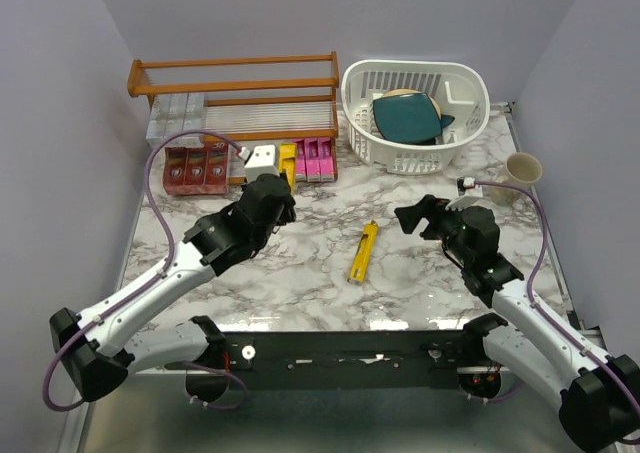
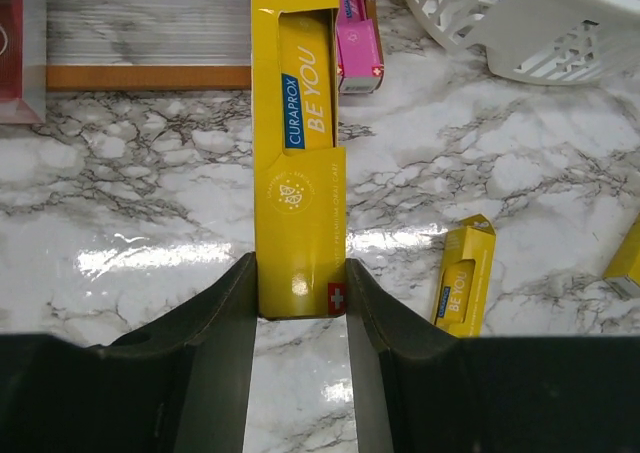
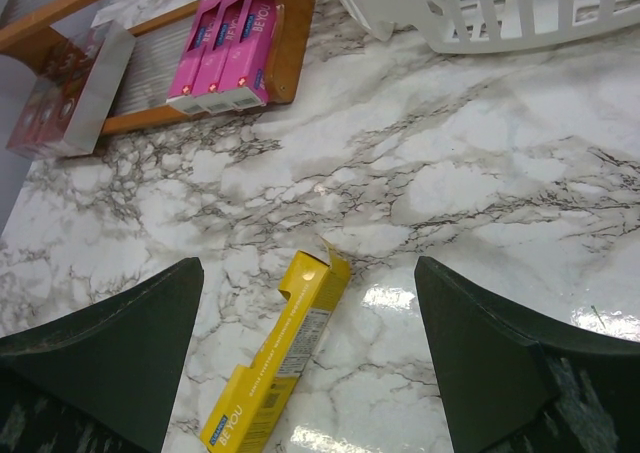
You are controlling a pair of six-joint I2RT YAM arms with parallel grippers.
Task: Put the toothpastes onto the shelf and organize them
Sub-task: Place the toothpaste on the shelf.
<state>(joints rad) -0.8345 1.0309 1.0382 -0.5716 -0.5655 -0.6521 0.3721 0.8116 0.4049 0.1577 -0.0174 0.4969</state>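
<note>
A marble desk [image 1: 330,293] carries the shelf [image 1: 235,85] at far left and a white basket [image 1: 400,153] at far right. The left gripper [image 2: 300,283] is clamped on the near end of a yellow carton [image 2: 300,153], whose far end reaches the shelf's lower tier, just left of 3 pink cartons [image 1: 316,159]. 3 red cartons [image 1: 195,168] lie farther left there. The right gripper [image 3: 308,273] hangs with jaws wide apart to the right of a second yellow carton [image 1: 363,252] lying mid-desk.

Bright, even overhead light; shadows soft. Glare on the marble table [image 2: 150,258] at 9 o'clock in my left wrist view, 5 o'clock in my right. Focus is sharp.
</note>
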